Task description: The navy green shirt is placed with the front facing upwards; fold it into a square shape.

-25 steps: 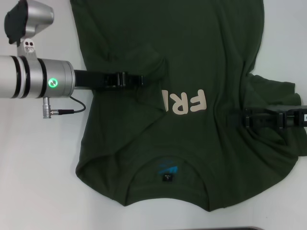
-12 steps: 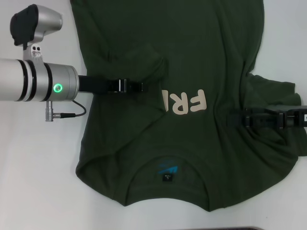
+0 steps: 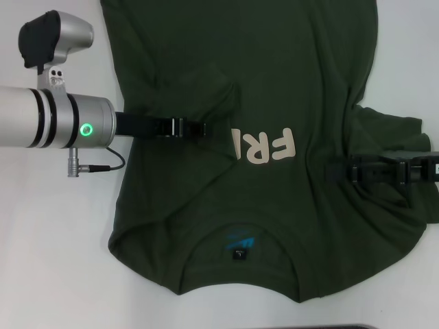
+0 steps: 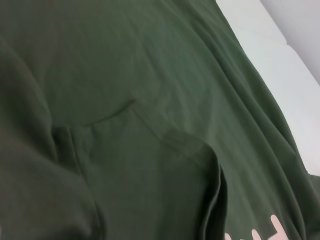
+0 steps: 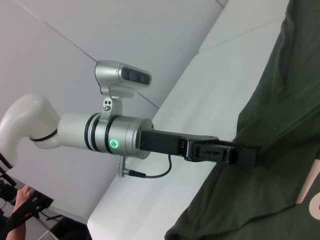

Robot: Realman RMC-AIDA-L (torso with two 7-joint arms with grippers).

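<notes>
The navy green shirt (image 3: 274,68) lies front up on the white table, with its collar at the near edge. Its cream lettering (image 3: 264,147), teal print (image 3: 239,241) and black neck tag (image 3: 239,253) all show. The shirt's left sleeve (image 3: 206,86) is folded in over the chest. My left gripper (image 3: 204,128) lies low over the shirt just beside that fold; it also shows in the right wrist view (image 5: 255,155). My right gripper (image 3: 330,170) hovers over the shirt's right side by the bunched right sleeve (image 3: 391,130). The left wrist view shows mostly shirt cloth (image 4: 125,75).
The white table (image 3: 55,240) shows to the left of the shirt and along the near edge. A black cable (image 3: 96,161) hangs from my left wrist. A person's hand (image 5: 20,200) shows far off in the right wrist view.
My left arm has moved down a little. The folded sleeve has stayed in place. The right arm has not moved.
</notes>
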